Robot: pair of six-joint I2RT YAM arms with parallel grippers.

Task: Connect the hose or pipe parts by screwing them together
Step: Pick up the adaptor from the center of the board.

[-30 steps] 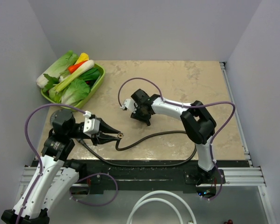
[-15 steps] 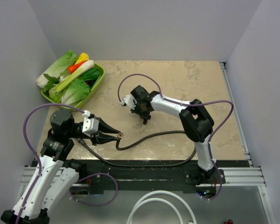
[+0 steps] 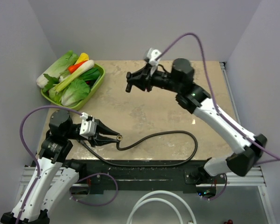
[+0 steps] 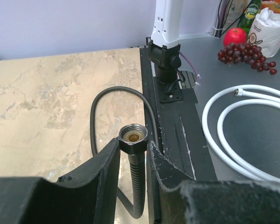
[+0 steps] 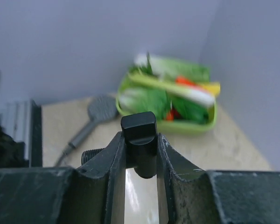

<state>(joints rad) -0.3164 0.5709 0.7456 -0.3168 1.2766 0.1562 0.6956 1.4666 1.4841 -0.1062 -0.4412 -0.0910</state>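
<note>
My left gripper (image 3: 113,136) is shut on the hex end nut (image 4: 133,137) of the dark-brown hose (image 3: 177,133), holding it high over the table's near-left part. The nut's open threaded mouth faces up. The hose loops right across the table and back along the front edge. High over the far middle of the table, my right gripper (image 3: 132,81) is shut on the small black T-shaped fitting (image 5: 138,128), whose threaded stub (image 5: 89,155) sticks out to the left. The grey shower head (image 5: 101,108) lies on the table in the right wrist view.
A green tray (image 3: 99,79) of vegetables sits at the far left corner. A thick white looped tube (image 4: 233,126) lies off the table beside the black base rail (image 3: 144,170). Fruit and a bottle (image 4: 245,51) stand further off. Grey walls enclose three sides.
My right arm has risen from the table's middle and stretched out toward the far side, its gripper now shut on the black fitting. The left arm and hose nut have stayed put.
</note>
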